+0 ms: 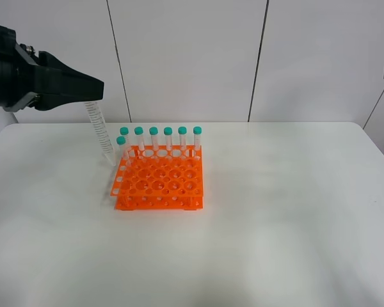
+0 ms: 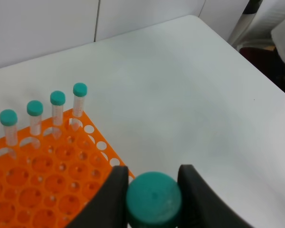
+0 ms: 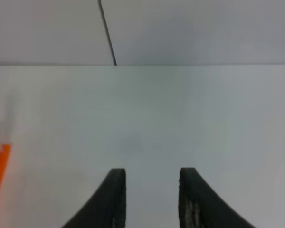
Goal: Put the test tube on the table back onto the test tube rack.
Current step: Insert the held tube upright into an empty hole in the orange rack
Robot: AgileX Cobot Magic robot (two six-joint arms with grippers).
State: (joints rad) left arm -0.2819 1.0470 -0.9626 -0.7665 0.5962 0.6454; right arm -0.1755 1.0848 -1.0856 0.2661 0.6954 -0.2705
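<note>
Closest in, at the far left, the left pincer (image 1: 95,93) is clamped on the test tube (image 1: 101,134) at its teal cap, which fills the gap between the two black fingers (image 2: 109,199) in the left wrist view. This tube hangs tilted below the pincer, cap up and conical tip down, with the tip just beside the back left corner of the test tube rack (image 1: 160,185); whether the tip touches the table (image 1: 294,211) cannot be told. Next to the right, the orange rack sits on the white table with a row of teal-capped tubes (image 1: 168,137) standing upright along its back edge, one more in front of the row at its left end, and the other nearer holes unfilled. Further right, the right pincer (image 3: 149,190) hangs over bare table, its jaws partly apart and holding nothing.
</note>
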